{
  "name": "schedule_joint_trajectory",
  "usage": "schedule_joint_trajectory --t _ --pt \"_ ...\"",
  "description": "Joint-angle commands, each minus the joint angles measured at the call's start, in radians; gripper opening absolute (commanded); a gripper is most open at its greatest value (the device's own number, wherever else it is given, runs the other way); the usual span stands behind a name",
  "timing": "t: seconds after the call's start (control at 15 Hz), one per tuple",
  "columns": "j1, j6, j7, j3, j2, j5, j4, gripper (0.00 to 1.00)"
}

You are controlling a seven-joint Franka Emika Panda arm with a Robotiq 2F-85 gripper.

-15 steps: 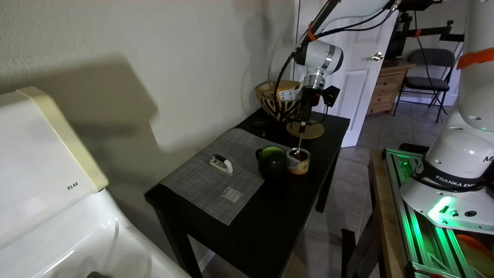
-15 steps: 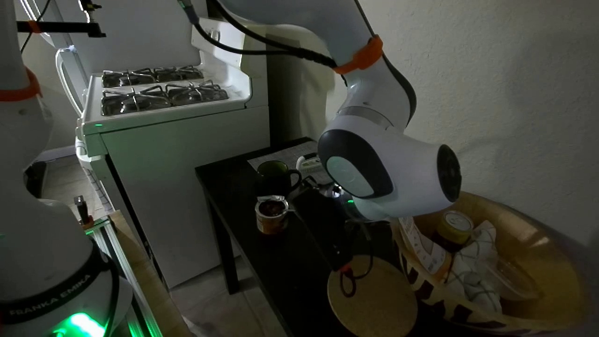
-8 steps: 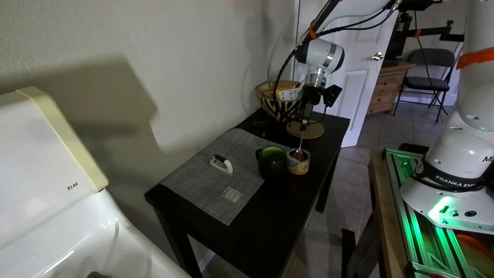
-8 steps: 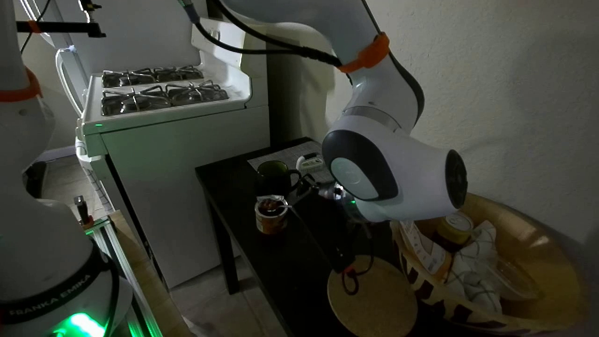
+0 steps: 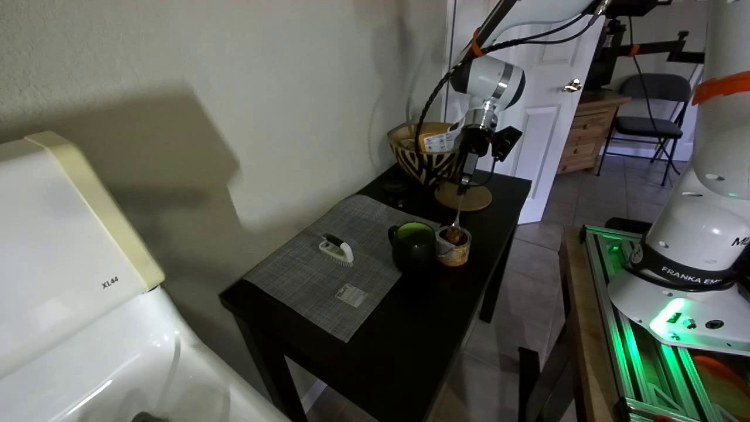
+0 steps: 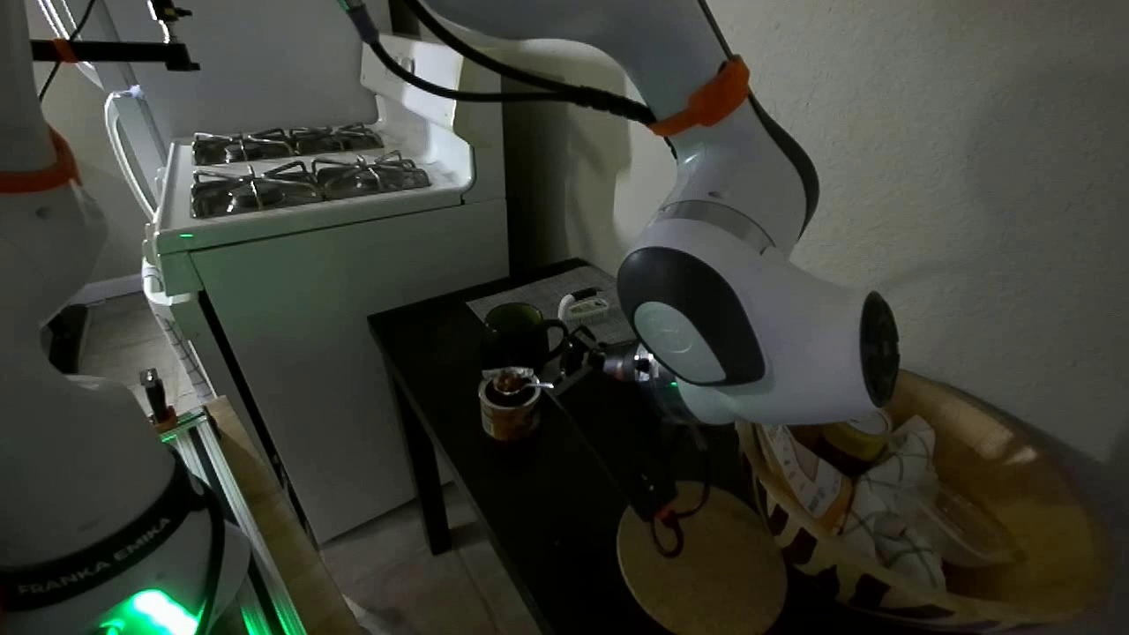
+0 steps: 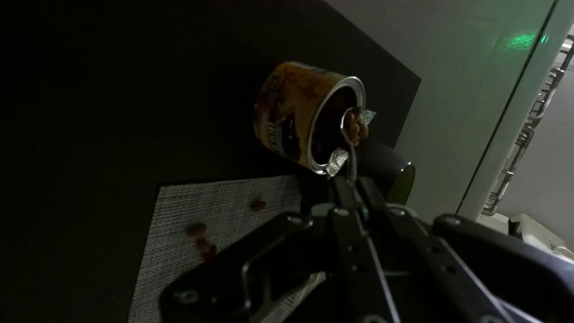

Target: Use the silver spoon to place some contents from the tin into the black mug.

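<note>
Two tips of the gripper (image 7: 356, 185) in a narrow pinch on the spoon (image 7: 352, 161), thin and of shiny metal, with a heap of rounded brown lumps (image 7: 355, 130) in its bowl. Just below, the open mouth of the tin (image 7: 291, 107), with crinkled foil (image 7: 337, 161) at the rim; touching the bowl or apart, impossible to tell. Upright, round, orange-labelled, and near the long straight edge of the black table (image 5: 404, 334), with floor (image 5: 527, 258) beyond. Just beside the tin, the mug (image 5: 413, 252), rounded, glossy, near-black, green within, with a looped handle; in contact or not, hard to tell. Past the mug, the grey mat (image 5: 299, 272), coarsely woven, with some room between mug and brush (image 5: 336, 249); in the wrist view, a few lumps on the weave too. Farther off, toward the table's other end, the board (image 6: 714, 573), a flat tan disc, then the basket (image 5: 410, 161), wide and dark-streaked, near the wall (image 5: 293, 105).
</note>
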Motion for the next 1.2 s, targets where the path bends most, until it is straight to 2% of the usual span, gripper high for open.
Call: schedule_joint_trajectory --t 0.0,1.13 --pt "-0.014 -0.041 -0.032 -0.007 0.015 0.000 0.024 0.02" --pt "-0.019 -0.145 -0.117 -0.010 -0.025 0.039 0.068 0.02"
